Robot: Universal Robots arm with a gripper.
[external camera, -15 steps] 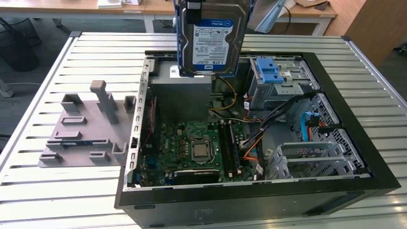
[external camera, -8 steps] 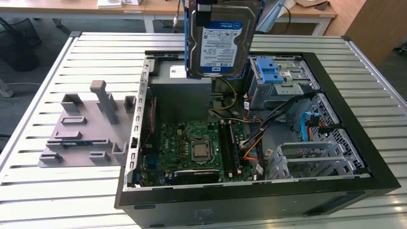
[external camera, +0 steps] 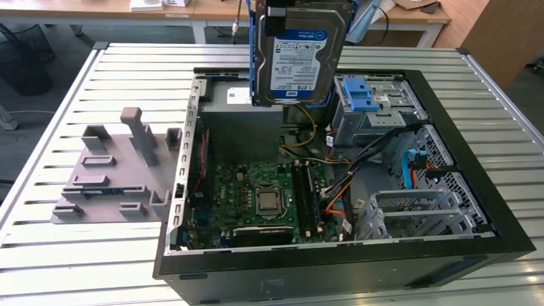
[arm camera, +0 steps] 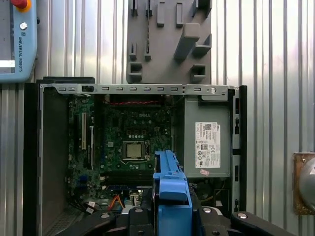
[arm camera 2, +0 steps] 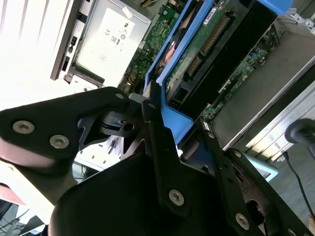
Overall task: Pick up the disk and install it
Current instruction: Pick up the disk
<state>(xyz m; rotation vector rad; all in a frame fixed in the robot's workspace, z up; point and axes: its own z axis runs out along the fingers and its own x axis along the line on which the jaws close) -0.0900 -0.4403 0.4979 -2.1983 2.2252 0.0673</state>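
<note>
Step in hand: transfer; jaws clenched on the blue carrier [arm camera 2: 172,118] of the disk [external camera: 299,57], held upright above the open computer case [external camera: 340,268] at 12 o'clock in the exterior view; drive cage [external camera: 383,118] at 4 o'clock of it; by judgement, insertion calls for squaring carrier to cage.

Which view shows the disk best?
Exterior view: the disk hangs label-side out above the open computer case. Second wrist view shows its circuit-board side and blue carrier close up; first wrist view shows the carrier's edge.
</note>
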